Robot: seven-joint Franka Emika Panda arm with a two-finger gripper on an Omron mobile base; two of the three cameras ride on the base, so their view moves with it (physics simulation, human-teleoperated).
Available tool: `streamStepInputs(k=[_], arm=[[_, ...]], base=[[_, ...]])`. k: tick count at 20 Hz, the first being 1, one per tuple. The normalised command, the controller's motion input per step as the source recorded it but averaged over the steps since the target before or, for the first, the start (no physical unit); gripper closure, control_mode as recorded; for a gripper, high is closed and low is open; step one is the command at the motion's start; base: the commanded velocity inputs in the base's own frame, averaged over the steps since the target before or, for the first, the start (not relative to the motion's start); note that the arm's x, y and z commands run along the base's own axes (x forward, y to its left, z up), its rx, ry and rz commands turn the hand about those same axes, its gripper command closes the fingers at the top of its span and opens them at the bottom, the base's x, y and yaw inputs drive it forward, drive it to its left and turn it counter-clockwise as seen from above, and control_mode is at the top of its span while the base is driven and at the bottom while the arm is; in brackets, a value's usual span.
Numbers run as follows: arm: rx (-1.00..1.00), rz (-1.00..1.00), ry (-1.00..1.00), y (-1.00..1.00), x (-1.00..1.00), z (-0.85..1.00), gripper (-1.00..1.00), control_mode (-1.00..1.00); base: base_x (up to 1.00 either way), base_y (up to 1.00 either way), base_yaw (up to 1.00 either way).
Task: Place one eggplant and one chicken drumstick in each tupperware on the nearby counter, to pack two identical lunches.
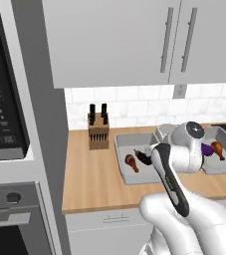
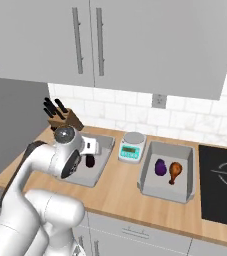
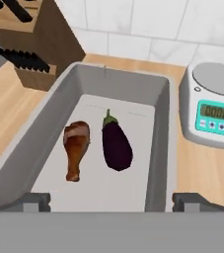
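In the hand view an eggplant (image 3: 116, 146) and a chicken drumstick (image 3: 76, 149) lay side by side, just apart, at the centre of the frame inside the left tupperware (image 3: 160, 143). The gripper (image 3: 118, 201) hung above them at the bottom edge, jaws spread wide and empty. In the right base view the other tupperware (image 2: 148, 167), right of centre, held a second eggplant (image 2: 160, 167) and second drumstick (image 2: 174, 171). A scale (image 2: 132, 146) stood between the containers on the counter (image 2: 120, 192).
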Motion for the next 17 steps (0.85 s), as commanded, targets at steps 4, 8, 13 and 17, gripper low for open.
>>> streamStepInputs(k=[4, 8, 13, 17], arm=[[0.0, 0.0, -0.13, 0.0, -0.99, 0.86, -1.0, -1.0], [0.01, 0.0, -0.05, 0.0, -0.98, 0.95, -1.0, -1.0], [0.0, 0.0, -0.05, 0.0, -1.0, 0.68, -1.0, -1.0], [0.0, 0.0, -0.18, 0.19, -0.84, 0.71, -1.0, -1.0]], base=[[0.0, 0.0, 0.0], [0.0, 0.0, 0.0], [0.0, 0.0, 0.0], [0.0, 0.0, 0.0]])
